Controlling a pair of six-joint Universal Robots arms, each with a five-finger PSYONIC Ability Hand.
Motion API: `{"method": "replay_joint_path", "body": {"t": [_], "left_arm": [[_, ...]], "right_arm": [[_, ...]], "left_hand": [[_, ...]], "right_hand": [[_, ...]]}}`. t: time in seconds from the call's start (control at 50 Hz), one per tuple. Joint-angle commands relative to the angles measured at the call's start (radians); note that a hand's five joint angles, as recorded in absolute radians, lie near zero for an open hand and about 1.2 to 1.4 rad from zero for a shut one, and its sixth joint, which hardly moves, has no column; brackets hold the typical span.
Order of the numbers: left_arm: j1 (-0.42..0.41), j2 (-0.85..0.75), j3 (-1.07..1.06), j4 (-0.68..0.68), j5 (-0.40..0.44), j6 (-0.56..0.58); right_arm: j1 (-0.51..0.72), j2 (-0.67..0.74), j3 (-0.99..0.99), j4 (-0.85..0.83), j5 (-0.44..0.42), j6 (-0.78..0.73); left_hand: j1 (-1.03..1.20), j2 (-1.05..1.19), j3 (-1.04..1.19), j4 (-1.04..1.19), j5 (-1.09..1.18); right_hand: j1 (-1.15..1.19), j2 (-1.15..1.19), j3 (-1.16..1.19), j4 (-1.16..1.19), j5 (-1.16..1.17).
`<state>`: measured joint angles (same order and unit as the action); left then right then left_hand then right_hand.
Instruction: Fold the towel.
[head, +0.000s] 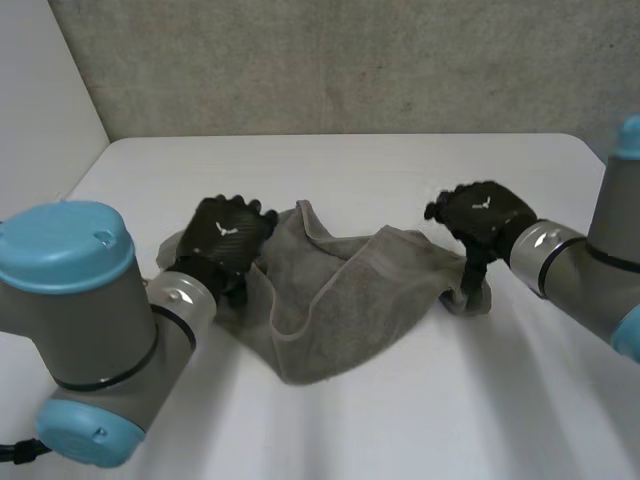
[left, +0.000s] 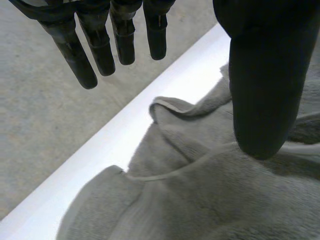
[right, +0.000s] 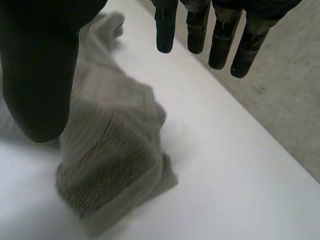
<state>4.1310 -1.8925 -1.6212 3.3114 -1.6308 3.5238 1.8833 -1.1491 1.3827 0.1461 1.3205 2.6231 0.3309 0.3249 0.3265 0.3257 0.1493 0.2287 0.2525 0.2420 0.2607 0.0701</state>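
The soft grey terry towel (head: 340, 300) lies bunched in the middle of the white bench (head: 400, 165). It sags in a loose heap, with a hem ridge standing up at its 12 o'clock and a rounded lobe spilling toward 6 o'clock. It looks this way because neither end is drawn taut. I judge that no fold can start until an edge is taken up or the cloth is spread.

The left hand (head: 232, 232) sits over the towel's 9 o'clock end, knuckles up and palm toward the cloth. In its wrist view the fingers (left: 82, 60) are straight and reach out past the bench edge. They are well apart from the thumb (left: 260, 90), which hangs above the rumpled cloth, and nothing is pinched between them.

The right hand (head: 482, 213) is at the towel's 3 o'clock end, raised off the bench with its wrist bent and its thumb pointing down at the balled corner. In its wrist view the fingers (right: 220, 45) are straight and clear of the thumb (right: 37, 80), so it holds nothing. I cannot tell whether the thumb tip presses the cloth.

With one hand at each end, both seem placed to take hold of opposite ends.
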Motion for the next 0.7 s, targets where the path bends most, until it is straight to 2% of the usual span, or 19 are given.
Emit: {"method": "replay_joint_path", "body": {"t": [0.02, 0.04, 0.06, 0.1, 0.12, 0.14, 0.16, 0.22, 0.44, 0.7], "left_arm": [[0.115, -0.003, 0.047, -0.036, 0.035, 0.001], [0.136, -0.014, 0.067, -0.050, 0.070, 0.001], [0.137, -0.014, 0.067, -0.050, 0.071, 0.001], [0.175, -0.049, 0.108, -0.087, 0.161, 0.003], [0.175, -0.049, 0.109, -0.087, 0.161, 0.003], [0.190, -0.075, 0.130, -0.105, 0.205, 0.004], [0.190, -0.076, 0.130, -0.105, 0.206, 0.004], [0.216, -0.149, 0.208, -0.165, 0.279, 0.026], [0.256, -0.336, 0.441, -0.202, 0.281, 0.138], [0.258, -0.532, 0.652, -0.257, 0.278, 0.259]], "right_arm": [[-0.001, -0.011, -0.091, 0.042, -0.079, 0.090], [-0.001, -0.001, -0.115, 0.062, -0.104, 0.092], [-0.001, -0.001, -0.116, 0.063, -0.104, 0.092], [0.008, 0.041, -0.158, 0.092, -0.116, 0.097], [0.008, 0.042, -0.159, 0.092, -0.116, 0.097], [0.011, 0.060, -0.174, 0.099, -0.115, 0.097], [0.011, 0.060, -0.174, 0.099, -0.115, 0.097], [0.013, 0.088, -0.188, 0.102, -0.113, 0.097], [0.014, 0.127, -0.176, 0.101, -0.113, 0.092], [0.013, 0.135, -0.122, 0.093, -0.118, 0.089]], "left_hand": [[0.006, 0.012, 0.010, 0.011, 0.013], [0.012, 0.018, 0.016, 0.017, 0.019], [0.012, 0.018, 0.016, 0.017, 0.019], [0.029, 0.035, 0.034, 0.034, 0.036], [0.029, 0.035, 0.034, 0.035, 0.036], [0.044, 0.050, 0.048, 0.049, 0.051], [0.044, 0.050, 0.049, 0.049, 0.051], [0.065, 0.071, 0.069, 0.070, 0.072], [0.141, 0.147, 0.145, 0.146, 0.148], [0.241, 0.247, 0.245, 0.246, 0.248]], "right_hand": [[0.009, -0.015, -0.004, -0.023, -0.007], [0.009, -0.015, -0.004, -0.023, -0.007], [0.009, -0.015, -0.004, -0.023, -0.007], [0.012, -0.012, -0.001, -0.020, -0.004], [0.012, -0.012, -0.001, -0.020, -0.004], [0.015, -0.009, 0.001, -0.017, -0.001], [0.015, -0.009, 0.002, -0.017, -0.001], [0.018, -0.006, 0.004, -0.014, 0.002], [0.018, -0.006, 0.004, -0.014, 0.002], [0.018, -0.006, 0.004, -0.014, 0.002]]}}
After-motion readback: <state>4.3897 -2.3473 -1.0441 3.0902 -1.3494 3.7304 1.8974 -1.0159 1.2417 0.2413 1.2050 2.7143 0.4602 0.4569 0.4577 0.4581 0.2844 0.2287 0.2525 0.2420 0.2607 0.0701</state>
